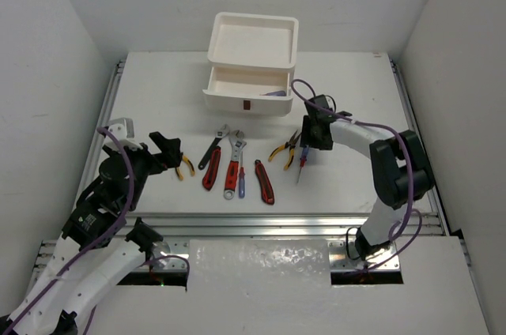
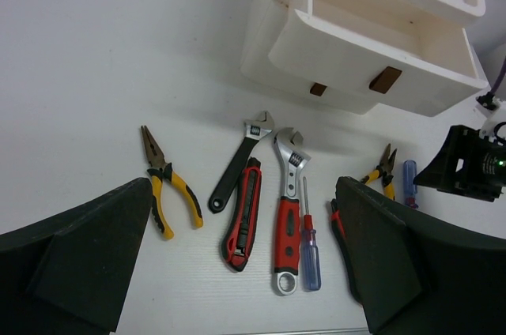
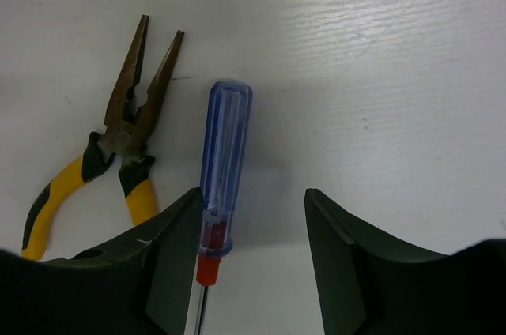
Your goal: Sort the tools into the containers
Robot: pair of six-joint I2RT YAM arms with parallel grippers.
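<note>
The white container unit (image 1: 253,39) stands at the back with its upper drawer (image 1: 237,84) pulled out; it also shows in the left wrist view (image 2: 348,43). Tools lie in a row: yellow pliers (image 1: 185,166), a black-handled wrench (image 1: 213,148), a red knife-like tool (image 1: 211,174), a red-handled wrench (image 1: 233,165), a small screwdriver (image 1: 242,181), another red-handled tool (image 1: 264,182), yellow pliers (image 1: 285,148). My right gripper (image 3: 251,232) is half open low over a blue-handled screwdriver (image 3: 225,145), which lies against its left finger. My left gripper (image 2: 245,256) is open and empty above the row.
A purple thing (image 1: 277,93) lies in the open drawer. The unit's top tray (image 1: 254,35) looks empty. White walls close in the table on three sides. Aluminium rails (image 1: 261,224) run along the near edge.
</note>
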